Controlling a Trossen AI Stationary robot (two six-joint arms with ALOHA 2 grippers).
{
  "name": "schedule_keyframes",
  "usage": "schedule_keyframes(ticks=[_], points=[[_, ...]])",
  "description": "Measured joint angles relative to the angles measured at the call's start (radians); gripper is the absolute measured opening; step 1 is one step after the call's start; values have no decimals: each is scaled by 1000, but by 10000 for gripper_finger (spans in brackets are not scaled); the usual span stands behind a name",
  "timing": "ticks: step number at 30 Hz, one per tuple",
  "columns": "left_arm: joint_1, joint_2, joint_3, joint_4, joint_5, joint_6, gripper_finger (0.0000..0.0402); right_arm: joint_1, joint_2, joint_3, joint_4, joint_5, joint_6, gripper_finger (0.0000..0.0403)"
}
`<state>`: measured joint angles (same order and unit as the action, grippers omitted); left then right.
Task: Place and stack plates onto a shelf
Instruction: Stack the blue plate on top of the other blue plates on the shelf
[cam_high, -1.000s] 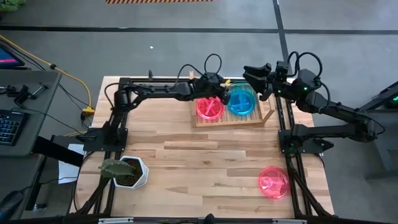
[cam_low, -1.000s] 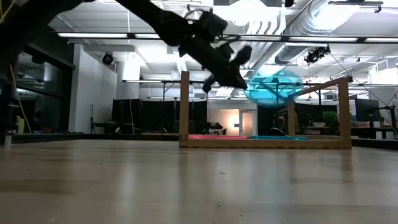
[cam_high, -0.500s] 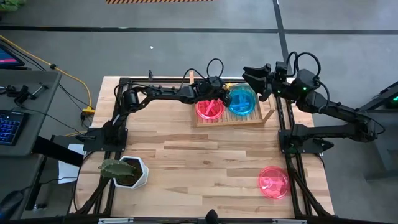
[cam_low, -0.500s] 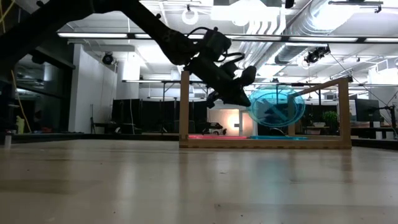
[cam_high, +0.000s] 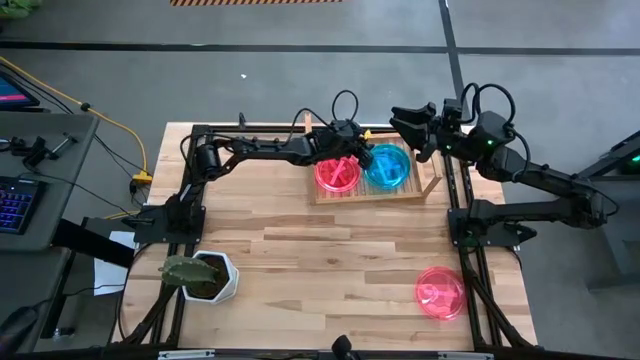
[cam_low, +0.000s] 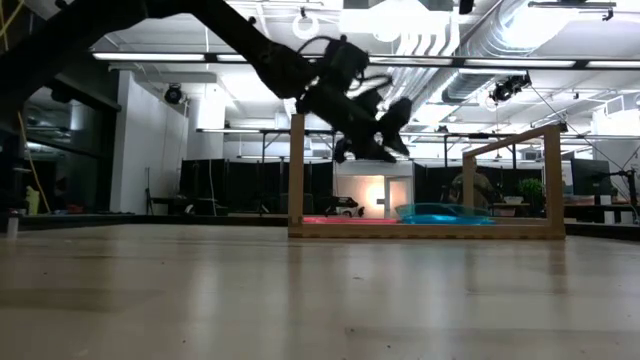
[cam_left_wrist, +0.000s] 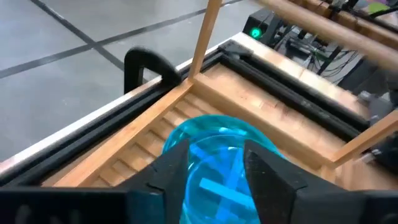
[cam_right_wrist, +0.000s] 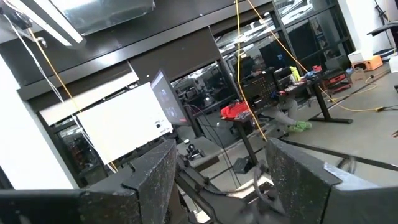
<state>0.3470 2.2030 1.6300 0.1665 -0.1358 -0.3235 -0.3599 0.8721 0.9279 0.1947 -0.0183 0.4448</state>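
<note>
Two teal plates lie stacked on the right half of the wooden shelf (cam_high: 375, 192), and they show low on the slats in the low view as the plates (cam_low: 445, 213). A pink plate (cam_high: 337, 174) lies on the shelf's left half. Another pink plate (cam_high: 440, 292) rests on the table near its front right corner. My left gripper (cam_low: 385, 128) hangs open above the teal plates (cam_left_wrist: 217, 140), clear of them. My right gripper (cam_high: 405, 118) is open and raised past the shelf's far right corner, with nothing between its fingers.
A white hexagonal pot (cam_high: 205, 277) with a plant stands at the table's front left. The shelf's upright posts and rails (cam_low: 297, 170) rise around the plates. The wide wooden tabletop (cam_high: 320, 260) lies between the shelf and the front edge.
My left gripper has carried the tilted teal plate down toward the shelf's right half, then opened and let go. The plate has dropped from tilted in the air onto another teal plate on the slats. The gripper has sunk a little, still above it.
</note>
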Motion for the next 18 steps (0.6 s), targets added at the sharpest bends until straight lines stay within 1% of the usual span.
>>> schedule_keyframes(ticks=[2, 5, 8, 12, 15, 18], points=[[5, -28, 1, 3, 20, 25, 156, 0, 0, 0, -11, 0, 7, 234], [24, -107, 2, -45, 100, 97, 168, 0, 0, 0, -52, 0, 29, 234], [56, -211, 1, -152, 160, 153, 169, 2, 0, 0, -126, 0, 30, 234], [105, -384, 1, -268, 263, 195, 163, 3, 19, 0, -241, 0, 108, 234], [130, -524, -1, -337, 332, 241, 134, 13, 60, 0, -338, -1, 192, 234], [125, -671, -56, -340, 342, 284, 72, 48, 132, 0, -422, -9, 206, 234]])
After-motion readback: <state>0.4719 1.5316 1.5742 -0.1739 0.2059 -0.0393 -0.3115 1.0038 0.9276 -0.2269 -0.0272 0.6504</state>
